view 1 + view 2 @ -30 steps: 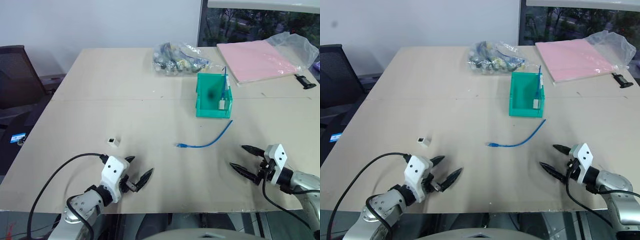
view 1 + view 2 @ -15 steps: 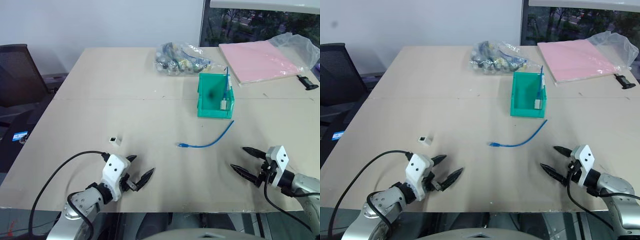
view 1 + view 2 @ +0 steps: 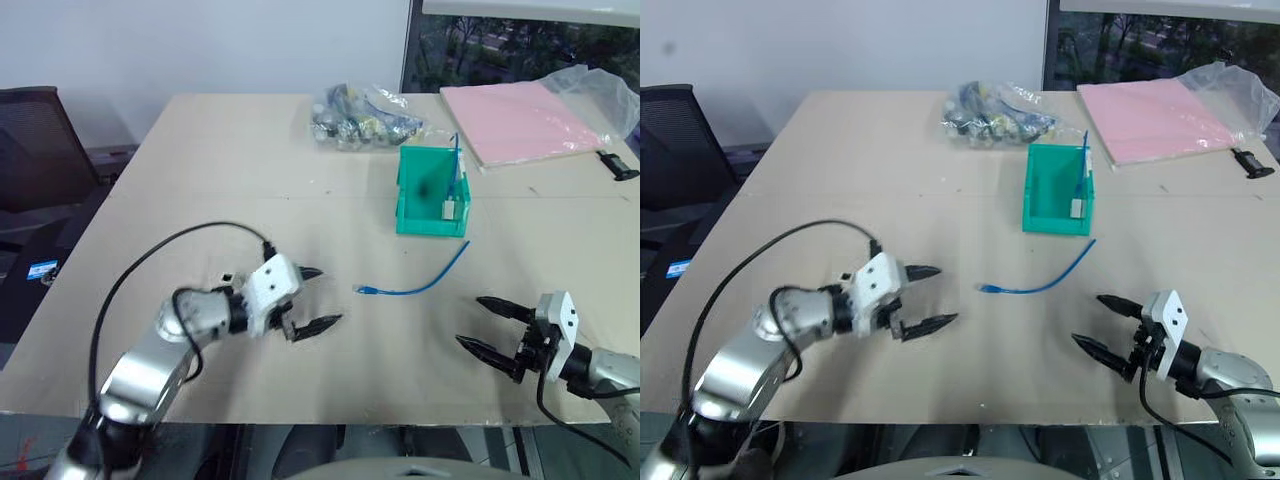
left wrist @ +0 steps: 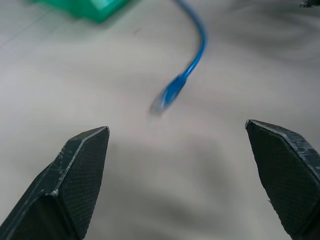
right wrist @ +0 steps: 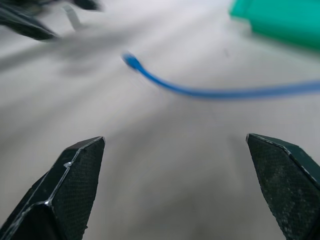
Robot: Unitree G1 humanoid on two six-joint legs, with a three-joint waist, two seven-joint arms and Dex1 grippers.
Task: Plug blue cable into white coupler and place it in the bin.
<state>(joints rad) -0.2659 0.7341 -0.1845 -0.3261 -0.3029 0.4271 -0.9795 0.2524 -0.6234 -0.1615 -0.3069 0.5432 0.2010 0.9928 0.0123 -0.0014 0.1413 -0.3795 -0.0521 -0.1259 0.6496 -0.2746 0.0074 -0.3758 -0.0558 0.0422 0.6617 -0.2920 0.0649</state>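
We see both the left gripper (image 3: 314,298) and right gripper (image 3: 488,325) spread wide, empty, flanking the blue cable (image 3: 415,283) on the table (image 3: 200,160).

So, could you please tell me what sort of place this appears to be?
Probably an office or lab workspace: a plain beige worktable, a dark office chair beside it, and a window behind, with a clear bag of mixed parts on the table.
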